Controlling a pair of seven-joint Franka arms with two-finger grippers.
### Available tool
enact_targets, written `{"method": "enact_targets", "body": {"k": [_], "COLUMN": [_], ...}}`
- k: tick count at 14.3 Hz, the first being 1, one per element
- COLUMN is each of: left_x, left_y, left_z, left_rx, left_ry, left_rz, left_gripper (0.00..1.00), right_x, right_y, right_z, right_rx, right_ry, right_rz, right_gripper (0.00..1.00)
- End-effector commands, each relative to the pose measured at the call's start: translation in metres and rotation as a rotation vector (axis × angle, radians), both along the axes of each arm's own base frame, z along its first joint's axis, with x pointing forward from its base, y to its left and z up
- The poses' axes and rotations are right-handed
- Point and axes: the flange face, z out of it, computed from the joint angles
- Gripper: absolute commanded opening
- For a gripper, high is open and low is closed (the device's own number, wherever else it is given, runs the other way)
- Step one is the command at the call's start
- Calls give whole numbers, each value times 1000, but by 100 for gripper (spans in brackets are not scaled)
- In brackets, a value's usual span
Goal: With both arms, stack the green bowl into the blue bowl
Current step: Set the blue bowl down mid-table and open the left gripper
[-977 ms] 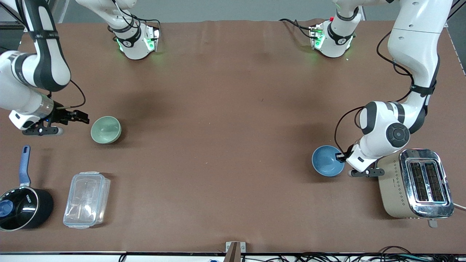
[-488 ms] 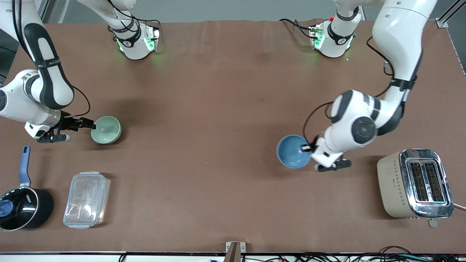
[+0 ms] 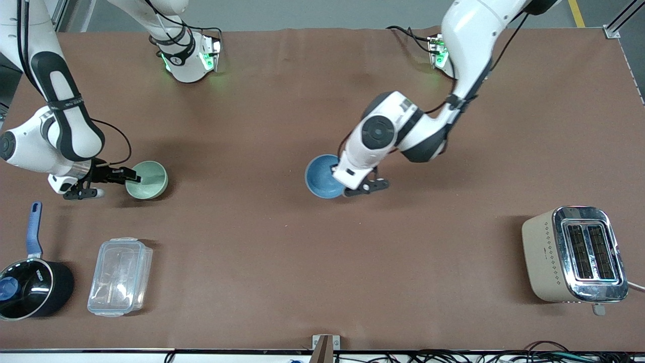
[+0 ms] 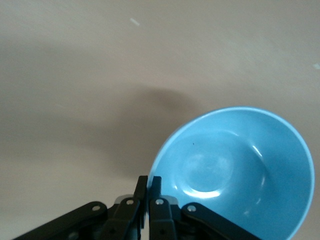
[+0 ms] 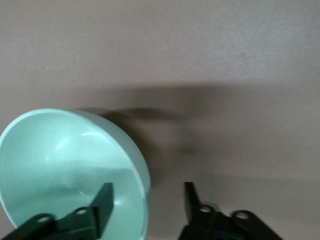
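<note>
The blue bowl [image 3: 321,176] hangs tilted over the middle of the table, held by its rim in my left gripper [image 3: 336,177]. In the left wrist view the fingers are shut on the blue bowl's rim [image 4: 235,170], one finger inside and one outside. The green bowl [image 3: 149,179] stands on the table toward the right arm's end. My right gripper [image 3: 132,176] is open and straddles its rim. In the right wrist view one finger [image 5: 104,202] is inside the green bowl [image 5: 65,165] and the other finger [image 5: 190,196] is outside it.
A black saucepan with a blue handle [image 3: 27,282] and a clear plastic box [image 3: 120,276] lie nearer the front camera than the green bowl. A toaster [image 3: 574,254] stands at the left arm's end.
My left gripper has carried the blue bowl from beside the toaster to over the table's middle. My right gripper has moved down to the green bowl and now straddles its rim.
</note>
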Motion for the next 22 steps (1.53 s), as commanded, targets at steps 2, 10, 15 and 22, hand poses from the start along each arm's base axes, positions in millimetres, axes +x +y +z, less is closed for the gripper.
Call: {"method": "enact_targets", "body": {"k": [2,10,15,22], "left_x": [-4,-8,46,99], "left_y": [-28,-38,22,167], "left_z": [-37,-51,65,222], "left_rx": [-52,-79,44,226], "left_ry": [-35,-68,-187,-265], "left_rz": [30,59,78,-41], "left_gripper": [0,66,100,100], "right_x": [1,32,60,76], "right_y": [5,35,101,262], "right_z": [0,79,135,183], "right_rx": [25,50,31,-11], "right_ry": [-15,-51,15,55], "right_rz": [-15,-1,-69,-224], "right_gripper": [12,4,4,4]}}
